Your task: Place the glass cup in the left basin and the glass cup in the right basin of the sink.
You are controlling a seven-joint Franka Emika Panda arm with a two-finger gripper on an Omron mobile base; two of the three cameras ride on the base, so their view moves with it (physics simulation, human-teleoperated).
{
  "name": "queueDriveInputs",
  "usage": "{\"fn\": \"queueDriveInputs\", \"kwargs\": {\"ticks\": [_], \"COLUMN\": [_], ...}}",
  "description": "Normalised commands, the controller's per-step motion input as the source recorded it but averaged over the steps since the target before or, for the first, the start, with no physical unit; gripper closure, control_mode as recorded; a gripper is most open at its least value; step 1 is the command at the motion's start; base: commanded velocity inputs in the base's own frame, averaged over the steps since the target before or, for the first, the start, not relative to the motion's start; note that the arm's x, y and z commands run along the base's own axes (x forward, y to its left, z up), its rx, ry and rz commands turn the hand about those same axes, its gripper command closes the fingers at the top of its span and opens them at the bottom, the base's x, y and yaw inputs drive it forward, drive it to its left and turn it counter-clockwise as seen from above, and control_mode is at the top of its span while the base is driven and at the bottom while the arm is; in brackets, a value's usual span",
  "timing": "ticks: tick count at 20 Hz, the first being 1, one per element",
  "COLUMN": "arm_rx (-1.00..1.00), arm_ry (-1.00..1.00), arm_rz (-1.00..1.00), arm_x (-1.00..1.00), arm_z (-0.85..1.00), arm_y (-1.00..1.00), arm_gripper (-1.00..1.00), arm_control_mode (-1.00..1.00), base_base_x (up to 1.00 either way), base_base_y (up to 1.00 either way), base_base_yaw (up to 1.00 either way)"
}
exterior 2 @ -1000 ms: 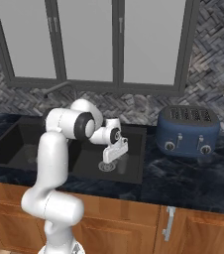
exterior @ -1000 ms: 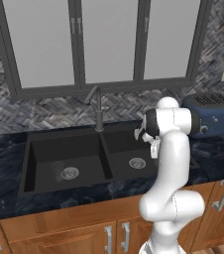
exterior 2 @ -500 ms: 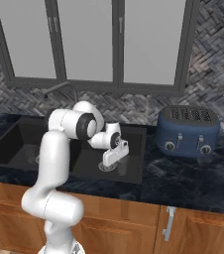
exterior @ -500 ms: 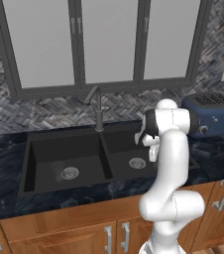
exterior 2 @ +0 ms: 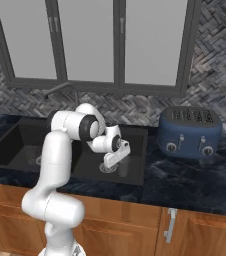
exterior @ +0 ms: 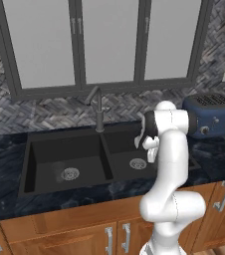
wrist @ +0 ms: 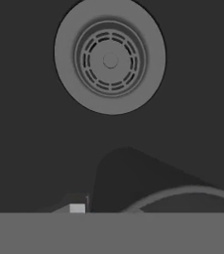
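I see one glass cup (exterior: 58, 169) in the left basin (exterior: 67, 158), at 9 o'clock of its drain (exterior: 70, 174). My claw (exterior 2: 110, 162) hangs over the right basin (exterior 2: 127, 162); I cannot tell its spread. Toaster (exterior 2: 190, 131) on the bench (exterior 2: 195, 180) at 3 o'clock.

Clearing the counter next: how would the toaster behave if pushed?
The toaster looks squat and broad-based, so it would likely slide rather than tip. Its rounded blue shell looks smooth and wide, so it is probably hard to pinch securely.
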Motion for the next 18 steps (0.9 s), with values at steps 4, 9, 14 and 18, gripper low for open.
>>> {"fn": "queueDriveInputs", "kwargs": {"ticks": [4, 9, 14, 18], "arm_rx": [-0.03, 0.00, 0.01, 0.01], "arm_ry": [-0.06, -0.02, 0.00, 0.00], "arm_rz": [-0.02, -0.01, 0.00, 0.00], "arm_x": [0.30, 0.13, 0.00, 0.00], "arm_z": [-0.23, -0.26, -0.17, -0.12], "arm_y": [-0.04, -0.04, 0.00, 0.00], "arm_gripper": [1.00, 1.00, -1.00, -1.00], "arm_control_mode": [-1.00, -1.00, -1.00, -1.00], "base_base_x": [0.00, 0.00, 0.00, 0.00], "base_base_y": [0.00, 0.00, 0.00, 0.00], "base_base_yaw": [0.00, 0.00, 0.00, 0.00]}}
